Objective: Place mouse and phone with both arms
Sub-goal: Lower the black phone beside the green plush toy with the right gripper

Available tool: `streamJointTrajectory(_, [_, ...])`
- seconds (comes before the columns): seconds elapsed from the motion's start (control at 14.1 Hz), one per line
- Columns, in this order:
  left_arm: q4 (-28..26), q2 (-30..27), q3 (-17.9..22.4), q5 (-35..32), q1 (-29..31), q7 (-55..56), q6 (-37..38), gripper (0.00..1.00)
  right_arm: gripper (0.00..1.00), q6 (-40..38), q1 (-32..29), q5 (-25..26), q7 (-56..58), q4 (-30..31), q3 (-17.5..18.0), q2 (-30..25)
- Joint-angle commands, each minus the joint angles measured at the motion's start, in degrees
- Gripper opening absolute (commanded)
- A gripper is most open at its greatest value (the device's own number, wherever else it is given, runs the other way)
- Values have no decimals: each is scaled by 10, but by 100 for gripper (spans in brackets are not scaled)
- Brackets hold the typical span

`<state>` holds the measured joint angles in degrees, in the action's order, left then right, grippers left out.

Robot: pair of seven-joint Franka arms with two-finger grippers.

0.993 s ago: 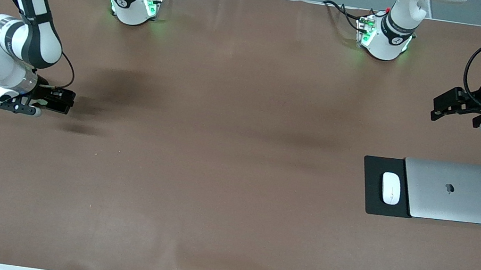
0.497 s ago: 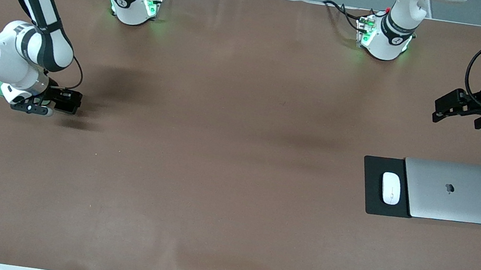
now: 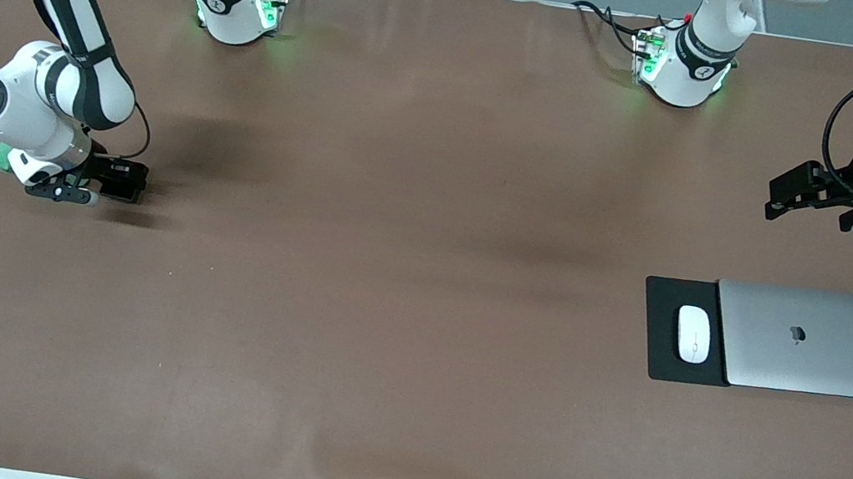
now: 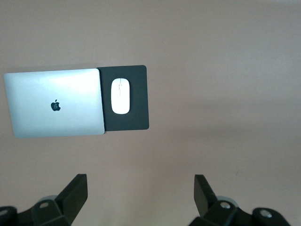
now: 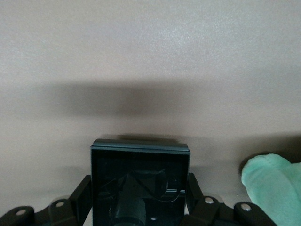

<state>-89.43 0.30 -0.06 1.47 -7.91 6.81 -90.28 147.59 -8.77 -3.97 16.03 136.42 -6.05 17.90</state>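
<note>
Right wrist view showed our right gripper (image 5: 139, 207) clenched on the phone (image 5: 139, 181), low over the table (image 3: 407, 372) at the right arm's end, beside a green cloth (image 5: 273, 181). Our left gripper (image 4: 141, 193) hung released above the mouse (image 4: 120, 95), which lay on its mouse pad (image 4: 136, 120) touching the laptop (image 4: 54, 102). We judged the glossy phone could slip if it met the table tilted.

Bare table (image 3: 402, 287) mid-span, laptop (image 3: 800, 339) touching mouse pad (image 3: 665, 343), blocking that side
</note>
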Motion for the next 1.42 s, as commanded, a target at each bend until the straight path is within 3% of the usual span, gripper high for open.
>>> streamJointTrajectory(0.0, [-4,-3,-1,-12,-1,2,-11,100,16,6,-12,-3,4,7,11,-1])
streamJointTrajectory(0.57, [-5,-3,1,-12,-1,0,-11,100,19,6,4,-10,-2,6,12,2])
streamJointTrajectory(0.71, [-5,-3,1,-12,-1,0,-11,100,34,15,7,-10,-2,6,12,7])
streamJointTrajectory(0.78, [-4,-3,1,-12,-1,0,-11,100,54,17,11,-10,-2,6,12,10])
streamJointTrajectory(0.85, [-4,-3,1,-12,-1,0,-11,100,86,17,13,-10,-2,6,12,11])
streamJointTrajectory(0.92, [-4,-3,1,-12,-1,0,-12,100,100,17,13,-10,-3,6,12,10])
streamJointTrajectory(1.21, [-4,-3,1,-12,-1,0,-12,100,100,-8,37,-10,-25,-4,12,-27])
streamJointTrajectory(1.35, [-4,-3,1,-12,-1,0,-12,100,100,-92,45,-7,-42,-46,11,-60])
